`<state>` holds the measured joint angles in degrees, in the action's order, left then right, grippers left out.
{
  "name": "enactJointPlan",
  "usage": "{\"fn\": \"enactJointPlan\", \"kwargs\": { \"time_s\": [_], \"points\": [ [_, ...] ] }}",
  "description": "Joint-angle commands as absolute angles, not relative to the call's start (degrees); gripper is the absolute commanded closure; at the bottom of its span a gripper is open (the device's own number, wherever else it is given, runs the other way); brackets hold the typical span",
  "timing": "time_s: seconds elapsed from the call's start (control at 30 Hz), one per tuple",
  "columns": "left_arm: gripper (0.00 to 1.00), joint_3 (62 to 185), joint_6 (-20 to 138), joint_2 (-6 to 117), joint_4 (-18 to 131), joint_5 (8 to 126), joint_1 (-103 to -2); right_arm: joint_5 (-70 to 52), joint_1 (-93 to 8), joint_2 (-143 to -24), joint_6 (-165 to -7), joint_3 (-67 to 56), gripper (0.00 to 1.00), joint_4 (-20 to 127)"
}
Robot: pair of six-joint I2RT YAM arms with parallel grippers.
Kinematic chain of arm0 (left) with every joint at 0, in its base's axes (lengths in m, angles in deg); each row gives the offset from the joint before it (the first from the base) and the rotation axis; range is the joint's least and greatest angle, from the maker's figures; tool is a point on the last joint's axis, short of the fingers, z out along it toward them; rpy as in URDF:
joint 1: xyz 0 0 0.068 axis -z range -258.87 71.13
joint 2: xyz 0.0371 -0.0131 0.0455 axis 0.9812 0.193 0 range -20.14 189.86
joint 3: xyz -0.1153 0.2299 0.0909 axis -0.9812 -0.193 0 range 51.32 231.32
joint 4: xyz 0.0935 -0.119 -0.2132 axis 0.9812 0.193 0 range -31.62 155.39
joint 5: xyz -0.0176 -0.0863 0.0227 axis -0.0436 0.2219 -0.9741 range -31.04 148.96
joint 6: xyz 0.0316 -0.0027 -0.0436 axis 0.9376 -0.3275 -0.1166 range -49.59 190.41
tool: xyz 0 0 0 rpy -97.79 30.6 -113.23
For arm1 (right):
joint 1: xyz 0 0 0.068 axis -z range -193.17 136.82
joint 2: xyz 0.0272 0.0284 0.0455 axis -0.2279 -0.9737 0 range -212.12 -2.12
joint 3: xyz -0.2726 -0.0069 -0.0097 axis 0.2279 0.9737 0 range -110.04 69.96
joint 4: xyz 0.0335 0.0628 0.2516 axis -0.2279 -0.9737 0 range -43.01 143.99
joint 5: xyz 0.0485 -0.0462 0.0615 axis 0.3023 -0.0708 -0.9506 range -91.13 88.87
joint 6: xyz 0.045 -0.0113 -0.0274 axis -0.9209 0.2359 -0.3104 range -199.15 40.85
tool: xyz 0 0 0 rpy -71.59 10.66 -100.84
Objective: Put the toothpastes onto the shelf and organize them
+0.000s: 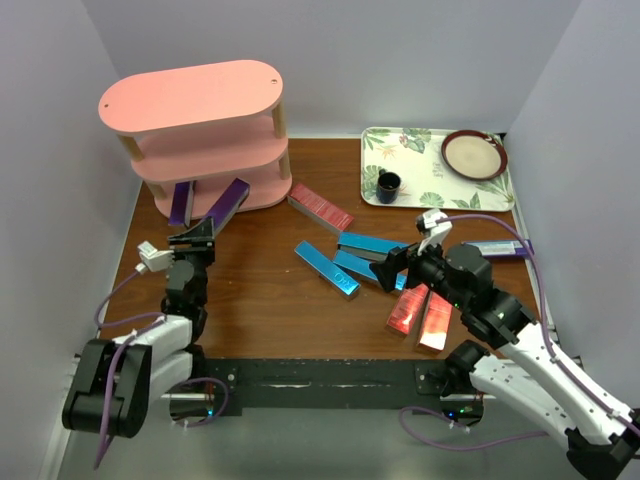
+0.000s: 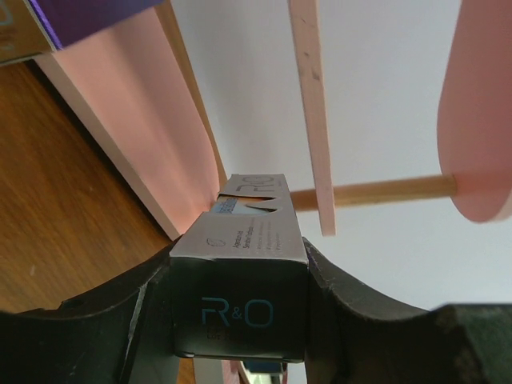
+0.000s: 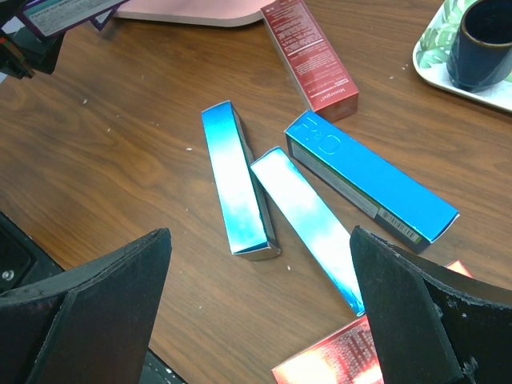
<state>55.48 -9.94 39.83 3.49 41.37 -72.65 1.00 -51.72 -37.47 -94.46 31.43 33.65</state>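
The pink three-tier shelf (image 1: 200,130) stands at the far left. My left gripper (image 1: 193,240) is shut on a purple carton (image 1: 228,204) whose far end points into the bottom tier; the left wrist view shows it (image 2: 238,264) clamped between both fingers. A second purple carton (image 1: 181,203) leans on the bottom tier, a third (image 1: 497,249) lies far right. Three blue cartons (image 1: 326,268) (image 1: 372,244) (image 1: 362,268) lie mid-table. My right gripper (image 1: 390,268) is open and empty above them (image 3: 260,232). One red carton (image 1: 320,207) lies near the shelf and two (image 1: 408,310) (image 1: 436,320) lie by the right arm.
A floral tray (image 1: 405,150) at the back right holds a dark cup (image 1: 388,186) and a brown plate (image 1: 474,154). White walls close in both sides and the back. Bare wood (image 1: 260,290) lies between the arms.
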Motion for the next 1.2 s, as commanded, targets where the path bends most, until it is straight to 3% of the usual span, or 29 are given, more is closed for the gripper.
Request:
{"fn": "enactJointPlan", "kwargs": {
  "time_s": [0.0,0.4,0.6,0.9,1.03,1.17],
  "points": [
    [1.00,58.17,-10.79,44.98,-7.78,29.43,-71.14,0.10,-51.67,-38.06,-93.38,31.20,0.01,33.51],
    [0.99,65.54,-8.70,64.40,-22.45,19.85,-70.35,-1.04,-51.67,-39.73,-92.86,31.37,0.01,33.77],
    [0.94,71.00,-7.63,71.70,-22.83,17.57,-70.35,-1.04,-51.67,-40.35,-92.94,31.55,0.02,33.95],
    [0.81,75.57,-8.16,78.56,-20.11,15.45,-69.38,-2.98,-51.58,-41.05,-92.77,31.55,0.02,34.03],
    [0.67,76.27,-8.16,79.97,-19.31,15.10,-68.50,-3.15,-51.67,-40.88,-92.77,31.55,0.02,33.86],
    [0.60,77.94,-9.47,79.97,-12.83,15.54,-67.89,-3.42,-51.67,-40.96,-92.68,31.46,0.01,33.60]
  ]
}}
